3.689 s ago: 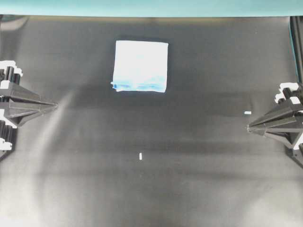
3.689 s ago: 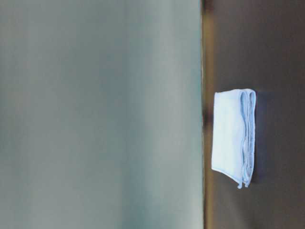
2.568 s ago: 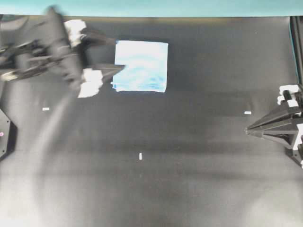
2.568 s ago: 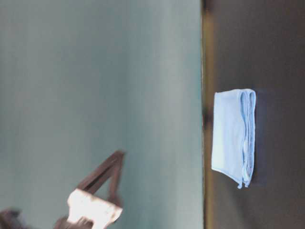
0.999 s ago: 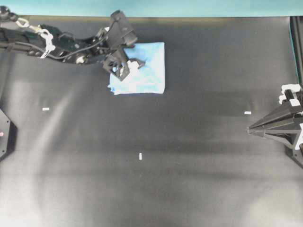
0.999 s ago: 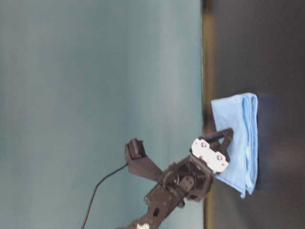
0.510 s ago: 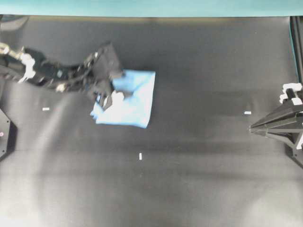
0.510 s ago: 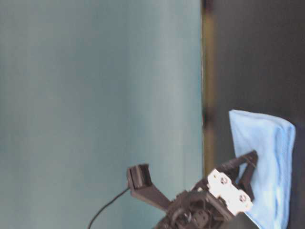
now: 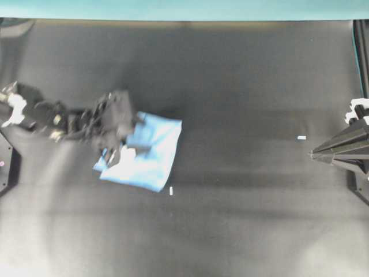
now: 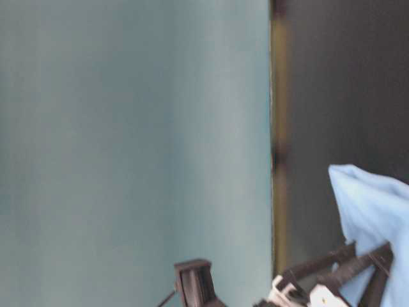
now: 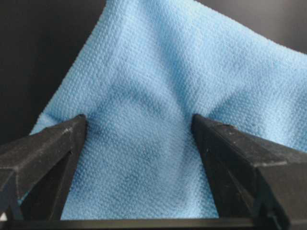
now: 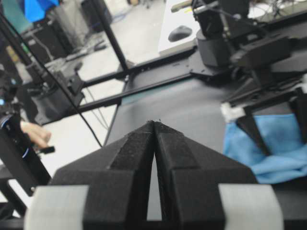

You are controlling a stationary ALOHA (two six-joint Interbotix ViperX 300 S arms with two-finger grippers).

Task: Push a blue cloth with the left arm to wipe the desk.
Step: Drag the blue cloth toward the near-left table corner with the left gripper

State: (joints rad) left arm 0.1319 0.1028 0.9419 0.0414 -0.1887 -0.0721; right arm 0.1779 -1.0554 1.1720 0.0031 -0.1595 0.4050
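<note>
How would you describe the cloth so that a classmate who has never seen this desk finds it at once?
Start with the wide black desk seen from above and look left of its middle. The cloth lies there, skewed, under the spread fingers of the left end effector. It is the only soft, light-blue thing on the dark top.

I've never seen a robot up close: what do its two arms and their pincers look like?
Both are black. The left arm is slim and jointed, with white fittings; its pincer has two wedge-shaped fingers. The right pincer is a pointed black wedge with white fittings.
</note>
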